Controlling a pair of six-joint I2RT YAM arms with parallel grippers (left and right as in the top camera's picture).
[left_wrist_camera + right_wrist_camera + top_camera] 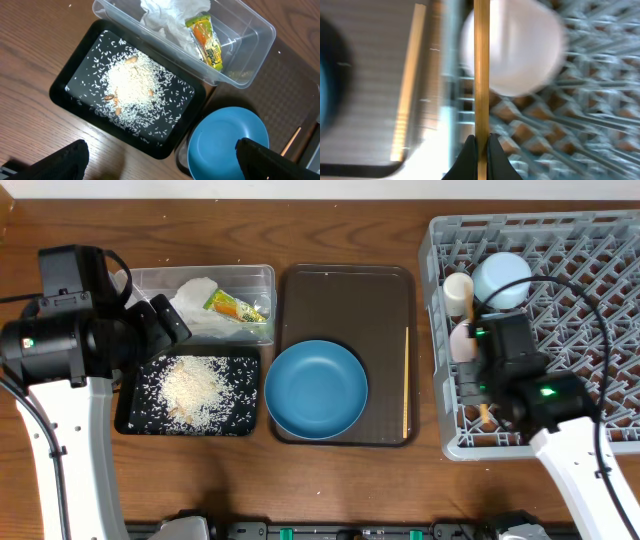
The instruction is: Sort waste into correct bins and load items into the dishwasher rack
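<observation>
The left gripper (161, 167) has its jaws fully apart with nothing between them, positioned above the shallow black tray (133, 408). The tray holds the loose white rice grains (195, 390), heaped at its centre and scattered outward. Directly behind the tray, touching it, the clear plastic tub (264, 276) contains the crumpled white napkin (196, 294) and the green-and-orange snack wrapper (236, 308). To the right, the dark brown serving tray (385, 305) carries the large blue plate (316, 388) and, along its right edge, one wooden chopstick (406, 380). Further right, the grey dishwasher rack (590, 310) holds the cream cup (458, 290), the light-blue bowl (502, 278) and the pale pink bowl (461, 342) at its left side. The right gripper (481, 146) is over the rack's left part, jaws clamped on the second chopstick (481, 70); the right wrist view is blurred.
</observation>
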